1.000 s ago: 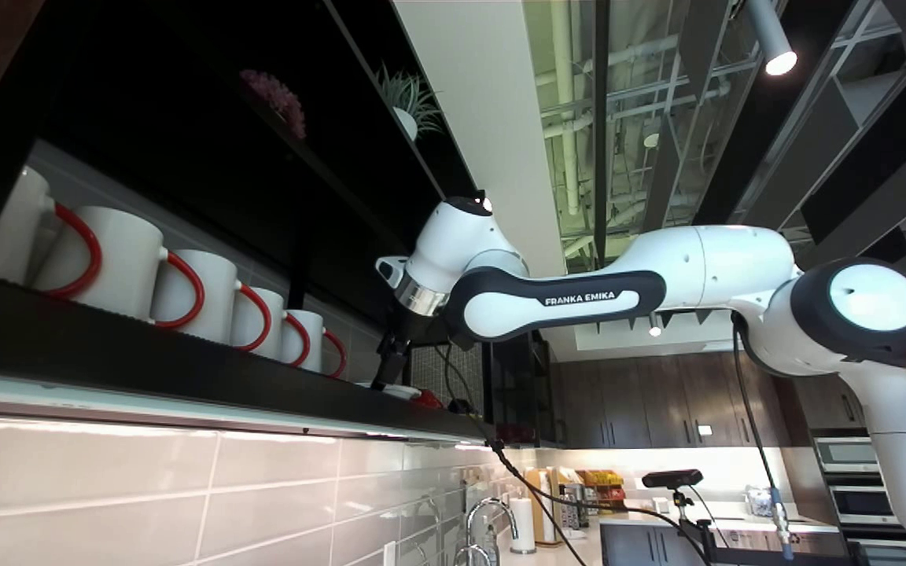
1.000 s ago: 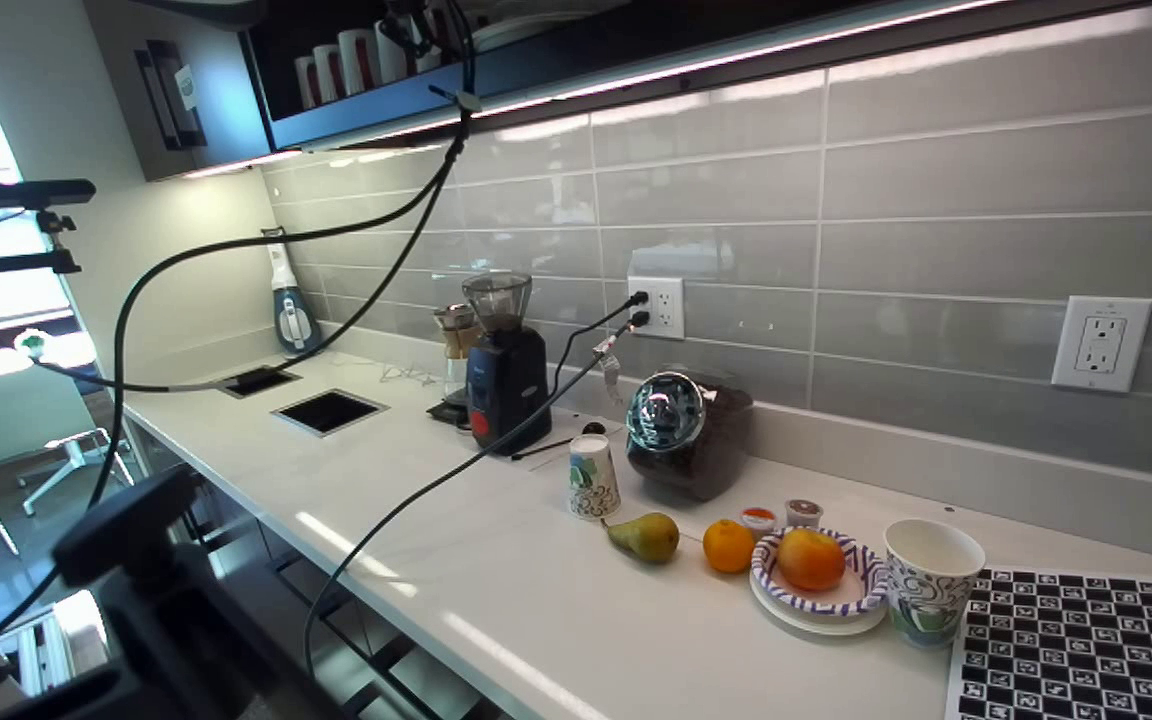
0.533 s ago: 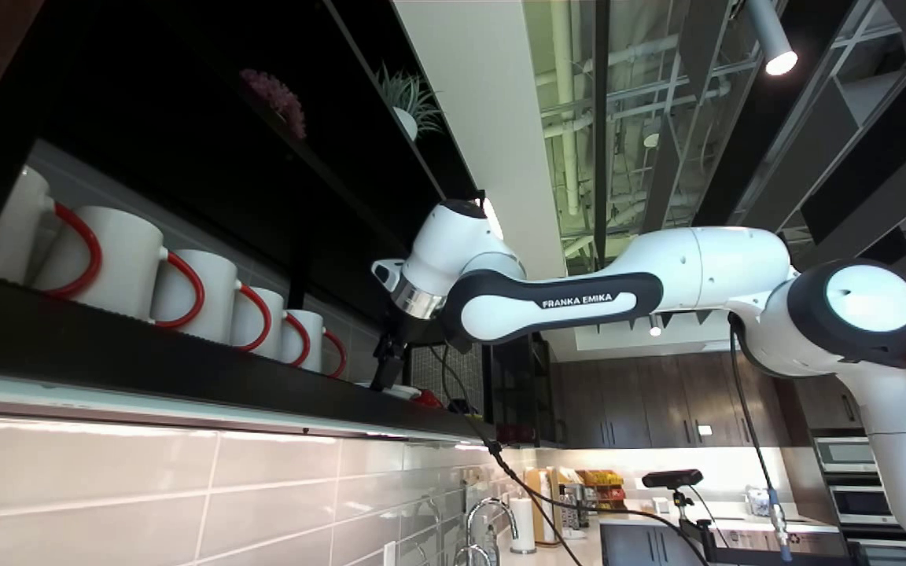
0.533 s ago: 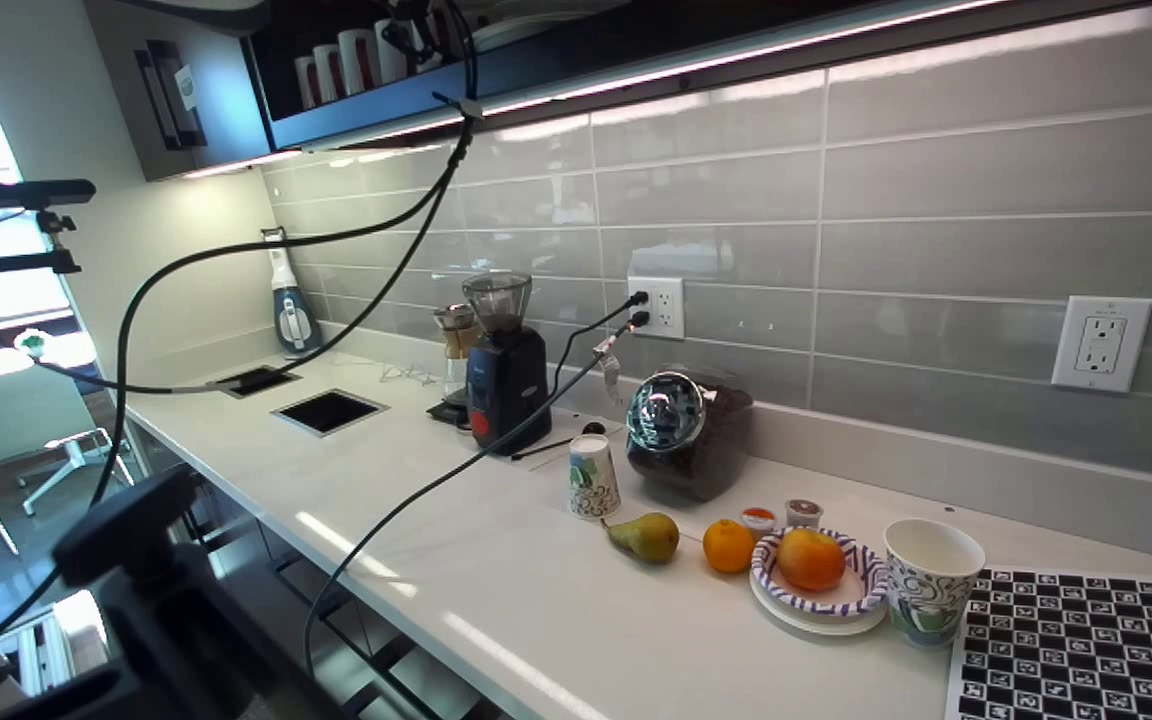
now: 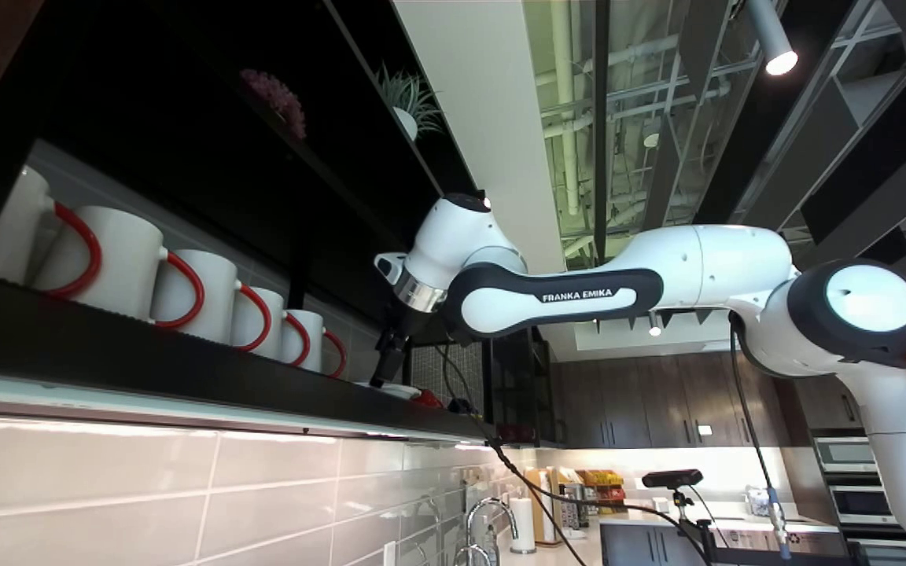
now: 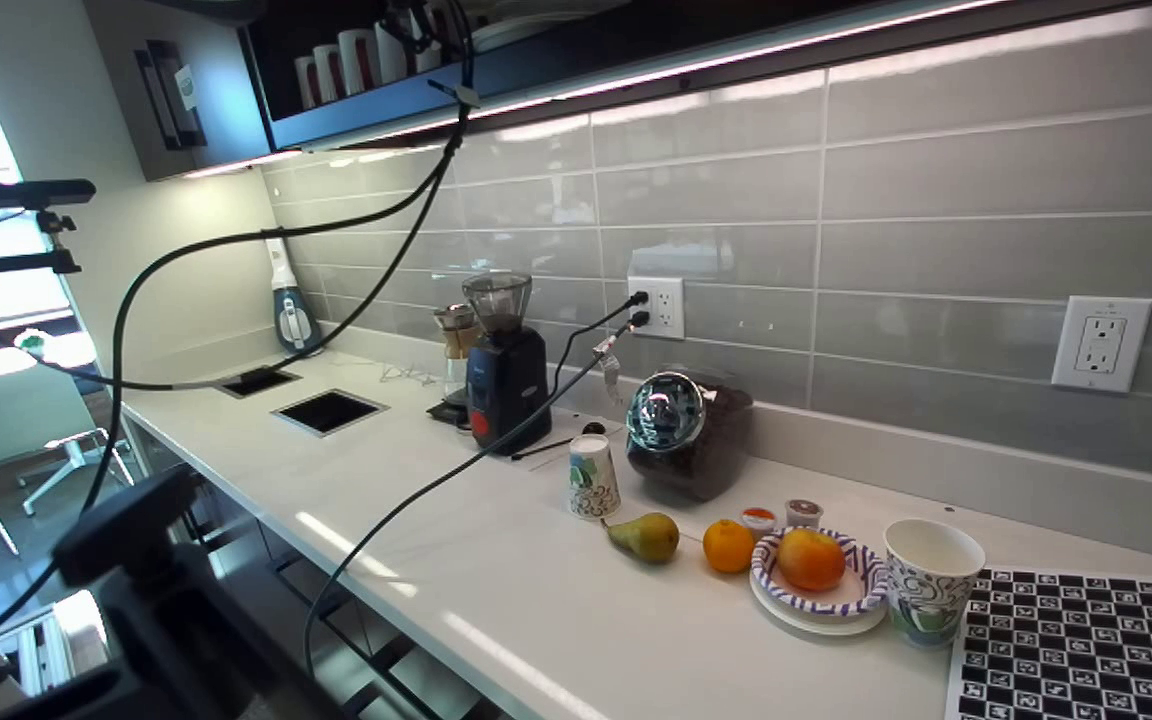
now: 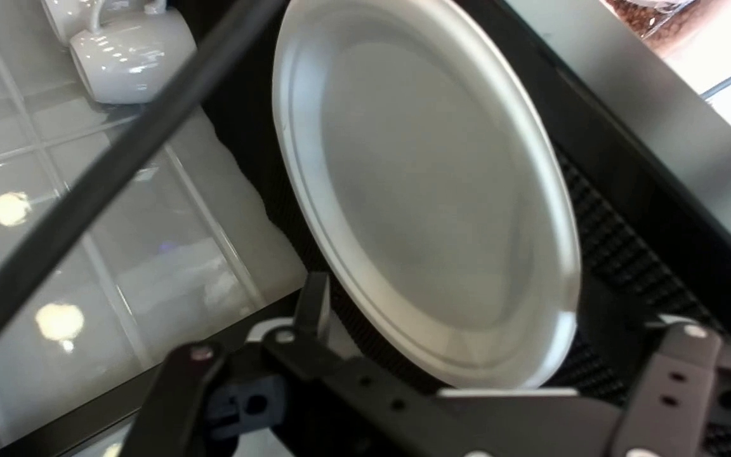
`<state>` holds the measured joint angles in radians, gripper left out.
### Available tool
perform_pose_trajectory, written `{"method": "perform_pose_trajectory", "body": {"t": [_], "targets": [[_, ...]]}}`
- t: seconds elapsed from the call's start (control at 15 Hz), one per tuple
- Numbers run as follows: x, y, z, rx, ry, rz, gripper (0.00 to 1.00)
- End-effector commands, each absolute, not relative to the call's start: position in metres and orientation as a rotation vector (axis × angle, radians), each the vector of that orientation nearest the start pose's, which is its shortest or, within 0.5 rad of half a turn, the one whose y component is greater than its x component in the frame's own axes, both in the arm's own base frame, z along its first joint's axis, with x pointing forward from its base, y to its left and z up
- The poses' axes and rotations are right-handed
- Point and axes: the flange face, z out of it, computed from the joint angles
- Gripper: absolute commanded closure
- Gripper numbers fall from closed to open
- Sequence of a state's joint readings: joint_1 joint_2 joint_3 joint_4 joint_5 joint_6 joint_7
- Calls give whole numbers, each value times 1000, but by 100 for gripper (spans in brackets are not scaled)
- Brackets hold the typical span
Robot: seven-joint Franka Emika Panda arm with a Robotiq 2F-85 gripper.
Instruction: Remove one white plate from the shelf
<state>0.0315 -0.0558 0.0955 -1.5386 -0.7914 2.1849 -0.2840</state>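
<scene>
A round white plate (image 7: 429,190) with a raised rim fills the middle of the wrist view. It lies on the dark shelf (image 7: 676,209), behind its front lip. In both exterior views the plate (image 5: 402,391) (image 6: 526,28) is a pale sliver beyond the shelf's front edge (image 5: 225,377) (image 6: 366,108). My gripper (image 7: 460,289) is open, its fingers spread to either side of the plate's near end, with no visible grip on the rim. In an exterior view the gripper (image 5: 378,379) points down at the plate. The right finger is dark and hard to make out.
White mugs (image 5: 119,263) with red handles line the same tier beside the plate. Black cables (image 6: 446,170) hang from the arm, and a dark cable (image 7: 118,152) crosses the wrist view. Below are a counter with fruit, cups and a coffee grinder (image 6: 506,380).
The wrist has shifted and tilted very slightly, and the hanging cables sway a little. Plate, mugs and shelf have not moved.
</scene>
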Motion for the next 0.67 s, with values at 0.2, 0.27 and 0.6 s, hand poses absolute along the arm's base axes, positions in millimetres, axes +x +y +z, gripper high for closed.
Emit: {"method": "perform_pose_trajectory", "body": {"t": [0.2, 0.27, 0.6], "targets": [[580, 43, 762, 2093, 694, 714, 0], [580, 43, 763, 2089, 687, 719, 0], [580, 40, 767, 2075, 667, 752, 0]]}}
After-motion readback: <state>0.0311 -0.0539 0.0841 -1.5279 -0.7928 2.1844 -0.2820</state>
